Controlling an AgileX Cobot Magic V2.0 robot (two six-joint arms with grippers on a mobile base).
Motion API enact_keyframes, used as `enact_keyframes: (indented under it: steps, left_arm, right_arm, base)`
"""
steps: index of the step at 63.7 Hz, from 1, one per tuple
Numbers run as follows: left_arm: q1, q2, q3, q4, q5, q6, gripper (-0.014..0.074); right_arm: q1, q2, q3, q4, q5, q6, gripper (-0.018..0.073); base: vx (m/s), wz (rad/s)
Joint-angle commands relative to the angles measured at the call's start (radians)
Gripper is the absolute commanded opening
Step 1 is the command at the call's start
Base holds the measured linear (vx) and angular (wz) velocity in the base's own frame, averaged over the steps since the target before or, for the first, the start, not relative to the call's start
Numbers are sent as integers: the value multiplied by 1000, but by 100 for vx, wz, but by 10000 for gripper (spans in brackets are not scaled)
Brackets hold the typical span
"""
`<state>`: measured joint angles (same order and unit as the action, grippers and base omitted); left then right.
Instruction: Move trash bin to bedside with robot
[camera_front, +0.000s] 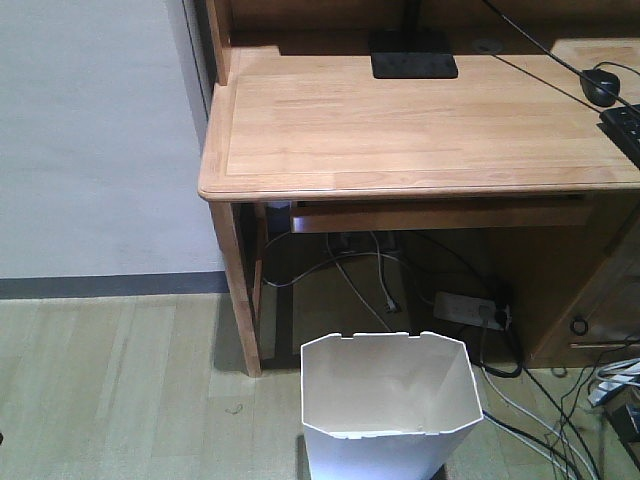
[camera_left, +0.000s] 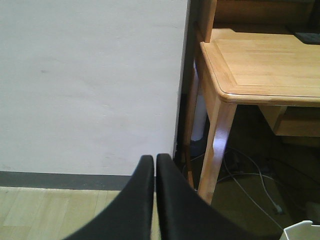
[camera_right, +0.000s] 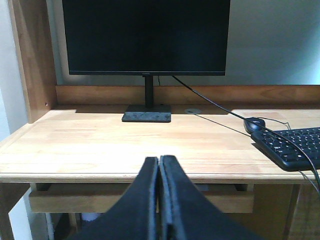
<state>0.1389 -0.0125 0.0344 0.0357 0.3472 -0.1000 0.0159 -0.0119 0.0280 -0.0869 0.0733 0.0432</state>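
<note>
Left gripper (camera_left: 155, 161) and right gripper (camera_right: 159, 162) both have their tips pressed together, holding nothing. The trash bin (camera_front: 385, 455) stands untouched on the floor (camera_front: 120, 400) at six o'clock in the front view, just before the worktop (camera_front: 400, 130). No bed shows, so I judge the grasp and the whole carry remain.

The trash bin (camera_front: 388, 405) stands on the floor (camera_front: 110, 400) in front of the bench (camera_front: 400, 130), just right of its front left leg (camera_front: 240, 290). A power strip (camera_front: 472, 309) and cables (camera_front: 350, 265) lie under the bench, behind the bin. On the bench, the monitor (camera_right: 145, 35) stands at the back, with the mouse (camera_front: 600, 85) and keyboard (camera_front: 625, 125) to its right. The wall (camera_front: 90, 130) lies left of the bench.
</note>
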Motion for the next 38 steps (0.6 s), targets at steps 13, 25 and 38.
enact_keyframes:
  steps: [13,25,38]
  left_arm:
    - [-3,-14,3,-2,-66,-4,-6]
    - [-3,-14,3,-2,-66,-4,-6]
    - [-3,-14,3,-2,-66,-4,-6]
  right_arm:
    - [-4,-11,7,-13,-73,-7,-9]
    - [-4,-11,7,-13,-73,-7,-9]
    - [-4,-11,7,-13,-73,-7,-9]
  base:
    - [0,0]
    - [0,0]
    - [0,0]
